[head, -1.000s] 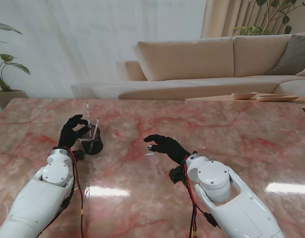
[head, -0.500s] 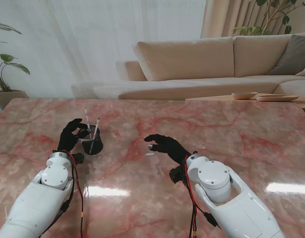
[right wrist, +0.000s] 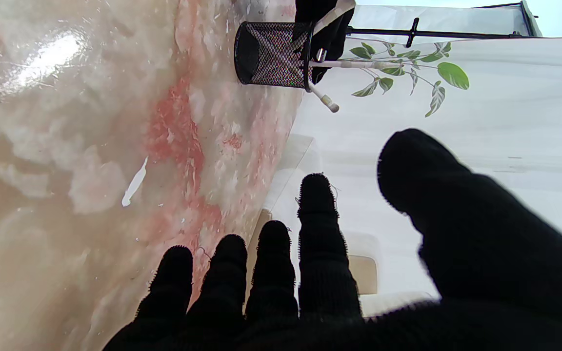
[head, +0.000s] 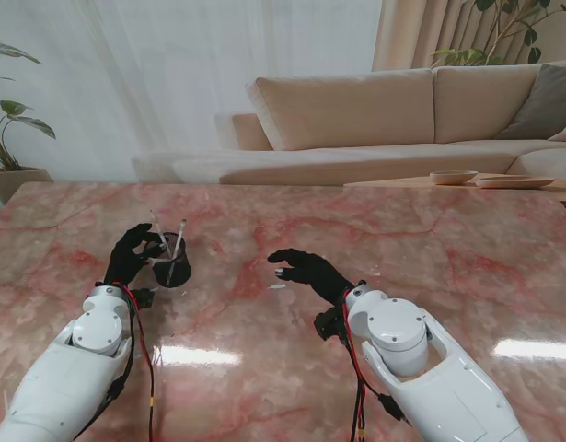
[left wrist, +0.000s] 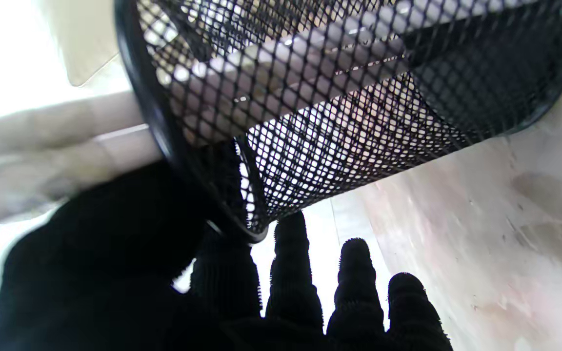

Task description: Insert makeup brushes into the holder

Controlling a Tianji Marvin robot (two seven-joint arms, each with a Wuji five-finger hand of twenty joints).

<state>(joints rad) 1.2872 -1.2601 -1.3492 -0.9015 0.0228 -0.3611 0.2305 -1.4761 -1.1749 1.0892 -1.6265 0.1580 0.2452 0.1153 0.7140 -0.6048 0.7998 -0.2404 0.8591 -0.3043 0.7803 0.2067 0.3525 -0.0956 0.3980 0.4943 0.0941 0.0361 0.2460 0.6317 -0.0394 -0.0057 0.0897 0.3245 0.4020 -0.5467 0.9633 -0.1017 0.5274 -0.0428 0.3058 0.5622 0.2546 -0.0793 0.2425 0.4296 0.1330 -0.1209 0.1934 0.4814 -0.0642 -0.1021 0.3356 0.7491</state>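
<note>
The black mesh holder stands on the table's left with 3 thin, light, stiff brushes inside, best pinched mid-handle, the left hand curled at its rim, grip unclear, while the right hand hovers empty, fingers apart.

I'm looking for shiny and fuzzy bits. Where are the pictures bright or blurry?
Stand view: two white glare patches shine on the table. Left wrist view: the holder is so close its mesh blurs, and the background is washed out white. Right wrist view: the table glares, and the right robot hand looks soft.
</note>
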